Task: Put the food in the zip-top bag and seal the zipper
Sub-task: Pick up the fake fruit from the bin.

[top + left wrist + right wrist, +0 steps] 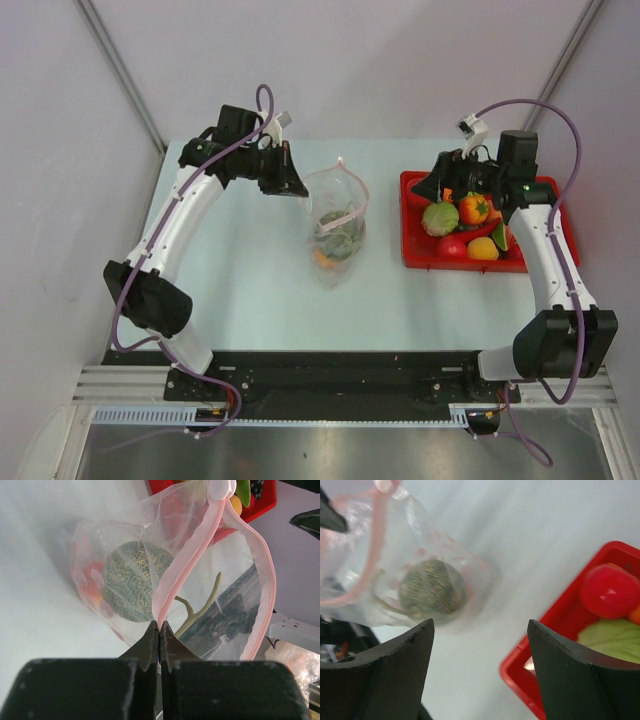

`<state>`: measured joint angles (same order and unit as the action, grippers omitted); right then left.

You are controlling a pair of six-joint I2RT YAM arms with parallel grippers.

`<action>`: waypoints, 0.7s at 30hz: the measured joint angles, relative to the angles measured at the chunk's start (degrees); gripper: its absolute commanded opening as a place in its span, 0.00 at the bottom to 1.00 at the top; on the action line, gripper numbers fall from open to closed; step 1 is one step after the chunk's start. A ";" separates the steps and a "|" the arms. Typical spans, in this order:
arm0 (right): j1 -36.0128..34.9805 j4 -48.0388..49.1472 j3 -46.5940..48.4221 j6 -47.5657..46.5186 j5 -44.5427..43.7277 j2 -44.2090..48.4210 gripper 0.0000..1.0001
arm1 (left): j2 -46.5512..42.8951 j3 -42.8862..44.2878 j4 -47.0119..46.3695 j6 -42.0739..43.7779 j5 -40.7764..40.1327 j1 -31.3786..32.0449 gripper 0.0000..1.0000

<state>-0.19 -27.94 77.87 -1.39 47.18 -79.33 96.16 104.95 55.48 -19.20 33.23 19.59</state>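
Observation:
The clear zip-top bag [335,225] stands in the middle of the table with its mouth held open. Its pink zipper [185,565] runs around the rim. A green netted melon [132,577] and an orange piece [323,258] lie inside. My left gripper [159,626] is shut on the zipper's left edge; it also shows in the top view [298,186]. My right gripper [480,630] is open and empty, above the left edge of the red tray [412,262]; the top view shows it too [420,187]. More food sits in the tray: a green piece [439,218], a red-orange tomato [473,208], a yellow fruit [483,249].
The red tray stands at the table's right side, its rim below my right gripper [520,680]. Grey walls close in on the left, back and right. A black rail [330,375] runs along the table's near edge.

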 measured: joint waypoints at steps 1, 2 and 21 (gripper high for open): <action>0.20 -1.16 0.00 -2.45 -1.40 -0.04 0.84 | 0.00 0.00 -0.07 -0.15 0.04 0.00 0.00; 0.20 -2.01 0.00 -4.15 -2.51 -0.20 0.86 | 0.00 0.00 -0.11 -0.28 0.09 0.00 0.00; -1.55 11.39 0.96 -2.38 -26.38 -25.03 0.92 | 0.00 0.07 -0.22 -0.28 0.28 -0.02 0.00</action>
<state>-1.74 -16.56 78.83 -3.77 20.80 -104.36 96.16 105.01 55.27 -19.49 33.52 19.57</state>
